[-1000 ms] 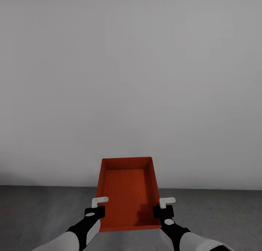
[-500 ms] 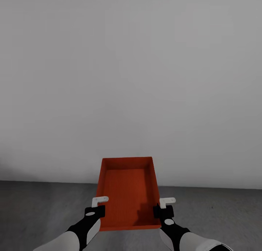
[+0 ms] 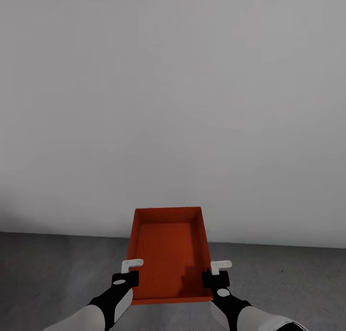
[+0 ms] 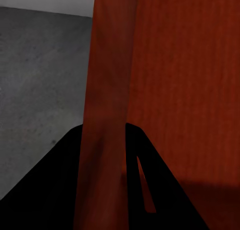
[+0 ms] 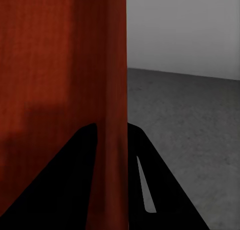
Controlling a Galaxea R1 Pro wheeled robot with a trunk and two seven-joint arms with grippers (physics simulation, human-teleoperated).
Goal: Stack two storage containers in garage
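Carrying the orange-red open-top plastic storage container (image 3: 168,256) level between my left jaws (image 3: 126,272) and right jaws (image 3: 215,271) — each clamped on a side wall — I should lower it flat onto the dark grey concrete floor (image 3: 57,268) by the pale grey wall (image 3: 173,105).

Orange-red open-top storage container (image 3: 169,254), empty; held level above concrete floor (image 3: 48,263).

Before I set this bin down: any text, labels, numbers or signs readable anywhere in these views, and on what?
None. The orange-red bin, held by the left claw and the right claw on its side walls, carries no label or print, only fine ribbing inside. The grey wall and the concrete floor are bare, with no sign or marking.
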